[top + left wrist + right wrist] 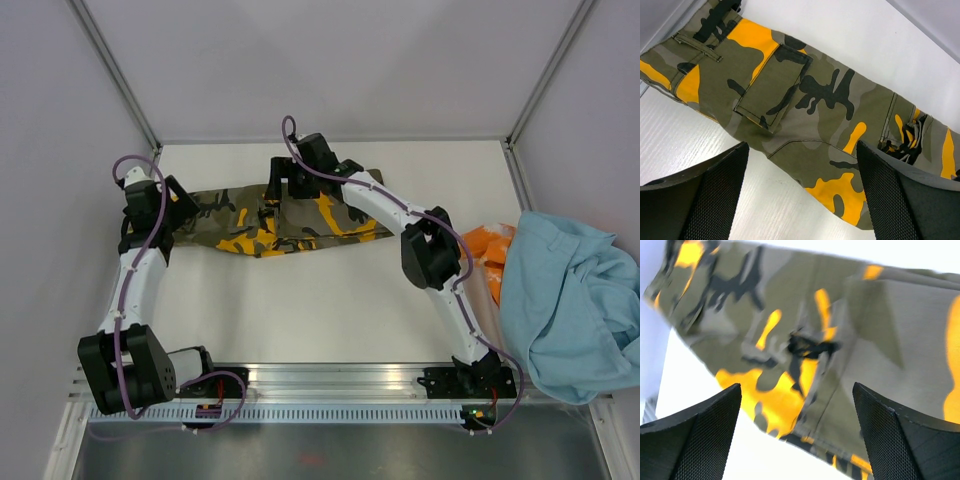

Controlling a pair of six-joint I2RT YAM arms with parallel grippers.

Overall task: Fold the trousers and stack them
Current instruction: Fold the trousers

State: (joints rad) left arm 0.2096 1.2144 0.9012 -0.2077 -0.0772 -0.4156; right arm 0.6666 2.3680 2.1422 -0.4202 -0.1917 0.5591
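The camouflage trousers [270, 222] lie flat across the back of the white table, stretched left to right. My left gripper [172, 205] hovers over their left end, open and empty; the left wrist view shows the cloth [805, 95] with a cargo pocket between and beyond the spread fingers. My right gripper [282, 182] hovers above the middle of the trousers near the far edge, open and empty; the right wrist view shows blurred cloth [805, 350] below it.
A plain light-blue garment [570, 300] lies heaped at the table's right edge, with an orange garment [487, 248] partly under it. Grey walls close the back and sides. A metal rail [330, 380] runs along the near edge.
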